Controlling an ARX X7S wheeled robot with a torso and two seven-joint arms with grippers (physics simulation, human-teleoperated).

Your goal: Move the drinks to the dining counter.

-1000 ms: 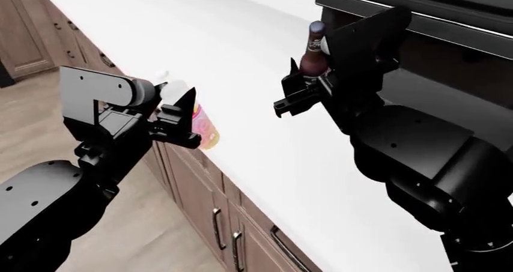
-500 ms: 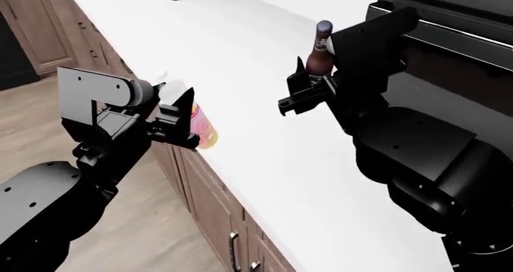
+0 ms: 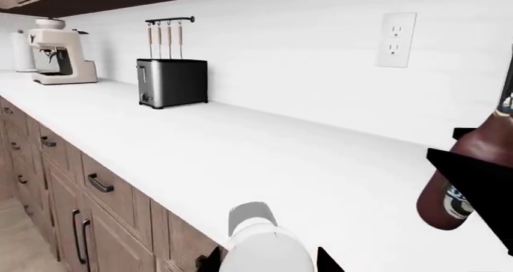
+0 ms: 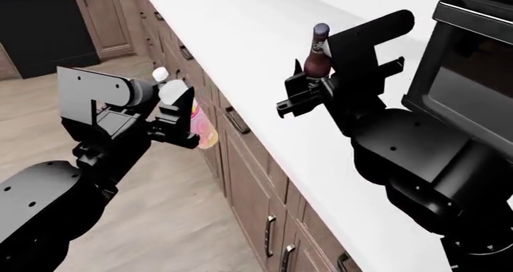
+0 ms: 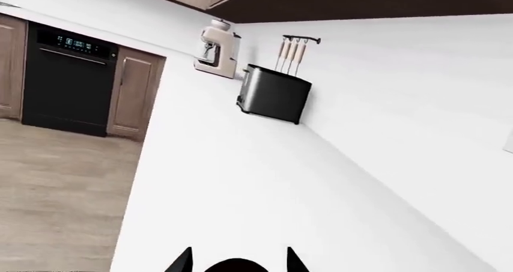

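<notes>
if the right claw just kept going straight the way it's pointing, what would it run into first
Probably the dark toaster by the wall; the white countertop ahead of the right claw looks bare until there, though depth is uncertain.

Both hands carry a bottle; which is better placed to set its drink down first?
Neither clearly: no dining counter is in view. The left hand holds the pink-and-yellow bottle over the floor, the right hand the beer bottle over the white counter.

Long white countertop [image 3: 265, 164] over brown wood cabinets [image 4: 256, 188], dark toaster [image 3: 170, 82] against the wall, cream coffee machine [image 3: 60, 57] at the far end
</notes>
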